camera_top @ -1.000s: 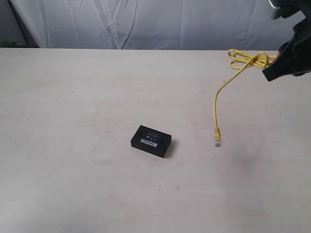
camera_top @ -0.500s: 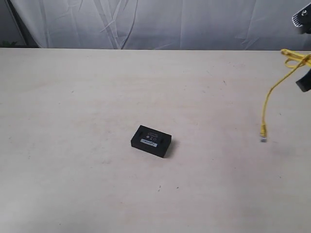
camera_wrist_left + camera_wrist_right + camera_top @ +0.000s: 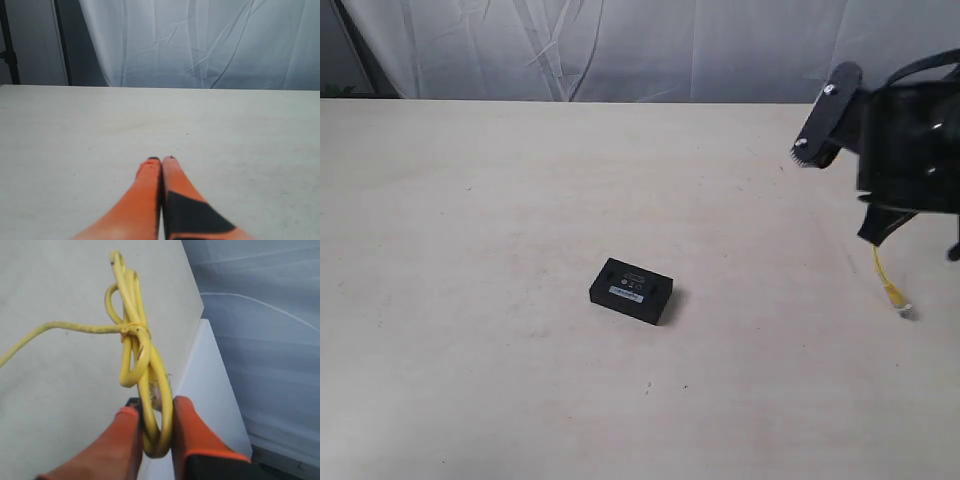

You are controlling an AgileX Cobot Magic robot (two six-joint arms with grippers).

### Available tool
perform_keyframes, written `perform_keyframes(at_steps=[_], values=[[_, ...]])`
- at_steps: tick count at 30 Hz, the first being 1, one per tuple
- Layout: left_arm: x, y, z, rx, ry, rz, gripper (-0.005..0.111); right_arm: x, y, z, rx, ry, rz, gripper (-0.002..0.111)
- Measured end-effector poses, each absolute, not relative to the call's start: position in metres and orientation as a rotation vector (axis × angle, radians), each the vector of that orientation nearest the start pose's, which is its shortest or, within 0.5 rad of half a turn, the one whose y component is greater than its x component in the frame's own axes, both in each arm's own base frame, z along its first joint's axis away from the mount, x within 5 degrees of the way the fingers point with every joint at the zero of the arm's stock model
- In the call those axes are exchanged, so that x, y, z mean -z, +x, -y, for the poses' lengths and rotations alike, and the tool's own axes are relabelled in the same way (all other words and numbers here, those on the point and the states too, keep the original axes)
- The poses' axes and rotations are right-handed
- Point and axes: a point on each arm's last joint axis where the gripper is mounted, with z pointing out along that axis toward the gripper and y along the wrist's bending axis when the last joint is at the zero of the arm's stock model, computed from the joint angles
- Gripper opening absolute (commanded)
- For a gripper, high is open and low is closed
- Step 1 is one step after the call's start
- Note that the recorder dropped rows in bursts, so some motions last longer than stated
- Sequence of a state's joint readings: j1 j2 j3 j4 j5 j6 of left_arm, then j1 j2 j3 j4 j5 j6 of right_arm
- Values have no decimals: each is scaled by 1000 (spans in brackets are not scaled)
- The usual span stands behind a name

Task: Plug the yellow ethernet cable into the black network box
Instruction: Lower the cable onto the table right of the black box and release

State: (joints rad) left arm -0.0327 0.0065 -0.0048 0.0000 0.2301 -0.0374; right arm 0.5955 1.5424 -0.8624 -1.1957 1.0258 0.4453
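Yellow ethernet cable [image 3: 886, 282], exterior view: we see its end dangling well right of the black network box [image 3: 631, 291] on the table [image 3: 470, 200].
Left gripper [image 3: 162, 160], left wrist view: clenched, empty.
Right gripper [image 3: 156, 407], right wrist view: grasping the cable's tied loops.

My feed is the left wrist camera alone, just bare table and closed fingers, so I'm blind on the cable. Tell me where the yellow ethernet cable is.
Observer: The right gripper is shut on the tied bundle of the yellow ethernet cable.
Operator: Give me the free end.
Observer: In the exterior view, one plug hangs below the right arm, far right over the table. I cannot tell whether it touches.
Operator: Now place the black network box.
Observer: The black network box lies flat near the table's middle, well left of that plug.
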Motion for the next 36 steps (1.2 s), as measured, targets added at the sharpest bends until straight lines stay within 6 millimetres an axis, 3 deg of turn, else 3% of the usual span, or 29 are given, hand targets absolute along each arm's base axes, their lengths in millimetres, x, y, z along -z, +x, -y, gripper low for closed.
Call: perform_keyframes(at_steps=[6,11,15,23,25,27,32,36], values=[[-194,56,2,52,-4,-1716,0,-184,271,-133,1087,-1123,-2226,-1],[-194,56,2,52,-4,-1716,0,-150,269,-159,858,-1101,-2279,-1],[-194,56,2,52,-4,-1716,0,-136,268,-165,759,-1041,-2348,-1],[-194,56,2,52,-4,-1716,0,-130,259,-169,617,-880,-2508,0],[-194,56,2,52,-4,-1716,0,-128,257,-169,595,-847,-2543,9],[-194,56,2,52,-4,-1716,0,-127,255,-170,561,-822,-2572,25],[-194,56,2,52,-4,-1716,0,-124,251,-174,463,-779,-2627,73],[-194,56,2,52,-4,-1716,0,-135,248,-176,396,-766,-2630,76]])
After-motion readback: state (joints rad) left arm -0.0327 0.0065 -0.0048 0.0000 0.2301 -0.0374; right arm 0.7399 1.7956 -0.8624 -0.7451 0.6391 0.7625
